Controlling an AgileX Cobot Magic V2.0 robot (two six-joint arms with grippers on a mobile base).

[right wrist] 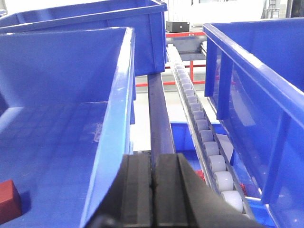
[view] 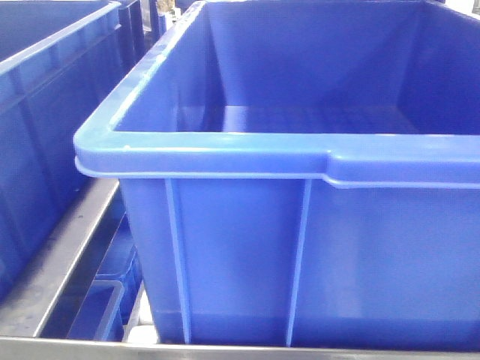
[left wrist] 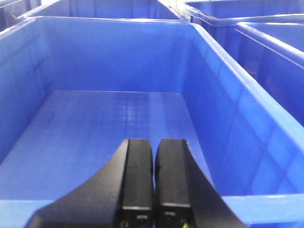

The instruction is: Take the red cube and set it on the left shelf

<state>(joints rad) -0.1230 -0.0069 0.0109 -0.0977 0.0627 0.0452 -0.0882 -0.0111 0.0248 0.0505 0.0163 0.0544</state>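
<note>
Far back in the right wrist view: black box (right wrist: 177,25) sitting atop red frame (right wrist: 192,34), against bright white wall (right wrist: 223,9). Lower down, pale floor (right wrist: 141,130) glimpsed through a narrow gap, with a red bar crossing just above it.

Bright, even overhead light. White glare streaks the crate rim (view: 202,142) and floor (left wrist: 137,107). All 3 views are soft; near gripper fingers (right wrist: 137,190) blur, background overexposed.
</note>
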